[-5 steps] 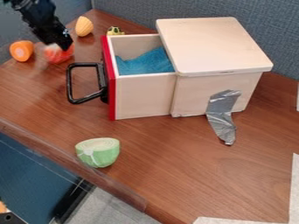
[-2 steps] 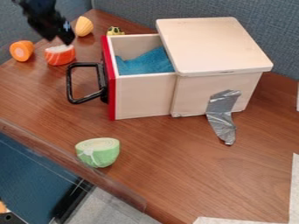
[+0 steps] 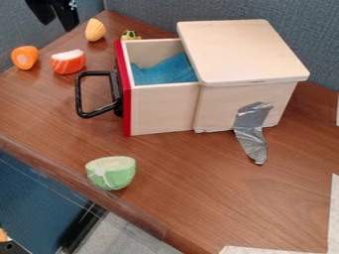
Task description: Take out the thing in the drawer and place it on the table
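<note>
At the upper left edge of the view hangs my black gripper (image 3: 58, 21), its two fingers apart with nothing between them. It is up above the far left of the table (image 3: 192, 183), left of the drawer. The wooden drawer (image 3: 162, 111), with a red front and a black loop handle, is pulled out of its box. A blue cloth (image 3: 169, 70) lies inside it. Below the gripper, a red-orange piece with a white top (image 3: 68, 62) sits on the table, apart from the gripper.
The lidded box (image 3: 245, 54) has silver tape on its side. An orange piece (image 3: 25, 58) and a yellow one (image 3: 95, 30) stand at the back left, a small yellow-green toy (image 3: 130, 35) behind the drawer. A green half vegetable (image 3: 111, 173) is near the front edge.
The gripper has risen away from the red-orange piece, which now rests uncovered on the table. Its fingers now show apart. Drawer and cloth have not moved.
</note>
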